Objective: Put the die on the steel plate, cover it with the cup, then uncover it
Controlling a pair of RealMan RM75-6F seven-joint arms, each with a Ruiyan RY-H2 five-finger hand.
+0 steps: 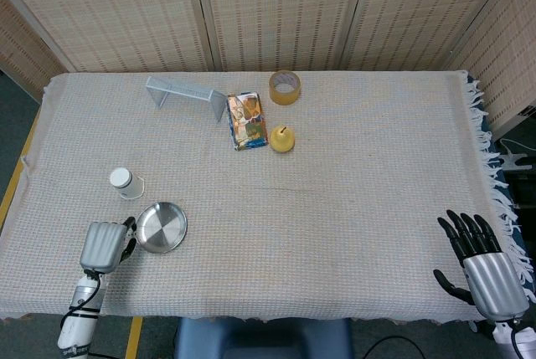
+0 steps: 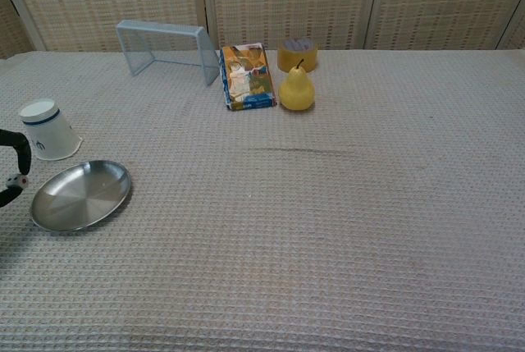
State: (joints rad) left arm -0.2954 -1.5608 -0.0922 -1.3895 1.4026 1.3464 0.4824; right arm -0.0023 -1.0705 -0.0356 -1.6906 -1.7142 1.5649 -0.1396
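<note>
1. Woven screens stood behind a table (image 1: 352, 208) under a pale waffle-weave cloth.
2. At the near left edge, the left hand (image 1: 102, 246) pinched a small white die (image 2: 18, 180) between dark fingertips, just left of the steel plate (image 1: 162, 227).
3. Beyond the plate, the cup (image 1: 123, 181) stood upside down, near but apart from it.
4. The right hand (image 1: 481, 263) hovered at the near right corner, fingers spread, holding nothing.
5. Far back lay a wire rack (image 1: 186, 93), a picture packet (image 1: 247, 120), a yellow pear (image 1: 281, 138) and a tape roll (image 1: 285, 87).
</note>
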